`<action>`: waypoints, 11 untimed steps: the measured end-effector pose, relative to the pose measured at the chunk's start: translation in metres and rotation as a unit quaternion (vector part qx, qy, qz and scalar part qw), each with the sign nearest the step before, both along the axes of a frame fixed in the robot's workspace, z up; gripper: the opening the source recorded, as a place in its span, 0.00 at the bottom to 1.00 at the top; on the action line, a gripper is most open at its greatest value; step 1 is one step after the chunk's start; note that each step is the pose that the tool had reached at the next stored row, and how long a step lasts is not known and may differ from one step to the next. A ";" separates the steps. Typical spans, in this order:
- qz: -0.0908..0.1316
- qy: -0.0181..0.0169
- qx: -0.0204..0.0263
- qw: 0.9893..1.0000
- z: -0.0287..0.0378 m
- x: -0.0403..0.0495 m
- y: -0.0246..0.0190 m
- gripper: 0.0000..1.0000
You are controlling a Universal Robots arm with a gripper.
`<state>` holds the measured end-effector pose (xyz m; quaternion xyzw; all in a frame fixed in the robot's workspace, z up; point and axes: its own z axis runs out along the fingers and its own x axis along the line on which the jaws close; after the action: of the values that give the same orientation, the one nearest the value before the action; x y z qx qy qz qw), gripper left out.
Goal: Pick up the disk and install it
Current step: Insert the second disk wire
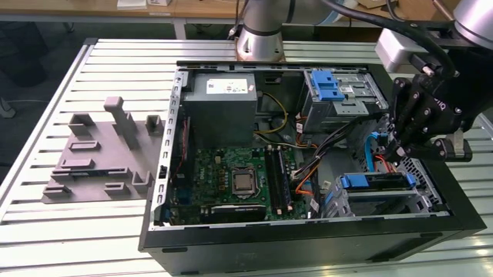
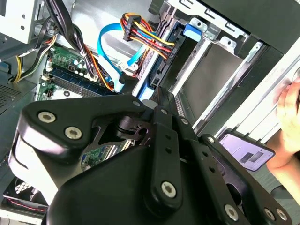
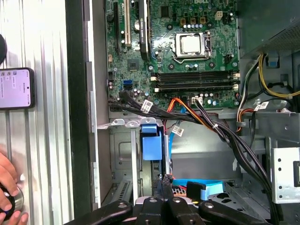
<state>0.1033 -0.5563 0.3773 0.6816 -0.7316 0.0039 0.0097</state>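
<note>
A slatted metal table (image 1: 46, 115) is seen under even light, with dark floor (image 1: 31, 63) visible beyond its edge on the exterior view's left. A wooden bench (image 1: 185, 8) is noted at the rear.

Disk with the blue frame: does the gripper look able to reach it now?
Probably yes. The gripper hangs close above the disk, and the case is open on that side. Blue, black and red-orange cables run near the way down.

Workshop — slatted bench (image 1: 46, 104), opened PC (image 1: 308, 231)
</note>
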 end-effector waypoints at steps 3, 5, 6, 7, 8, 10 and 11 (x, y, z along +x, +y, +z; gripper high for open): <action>0.000 -0.001 0.000 1.000 0.0012 -0.0019 0.0007 0.11; 0.000 -0.002 0.000 1.000 0.0036 -0.0028 0.0020 0.11; 0.000 -0.002 0.000 1.000 0.0053 -0.0031 0.0031 0.11; 0.000 -0.003 0.000 1.000 0.0068 -0.0032 0.0046 0.11; 0.000 -0.003 0.000 1.000 0.0082 -0.0032 0.0066 0.11; 0.000 -0.004 0.000 1.000 0.0101 -0.0036 0.0108 0.11; 0.000 -0.004 0.000 1.000 0.0107 -0.0037 0.0135 0.11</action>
<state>0.0996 -0.5428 0.3879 0.6816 -0.7317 0.0068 0.0069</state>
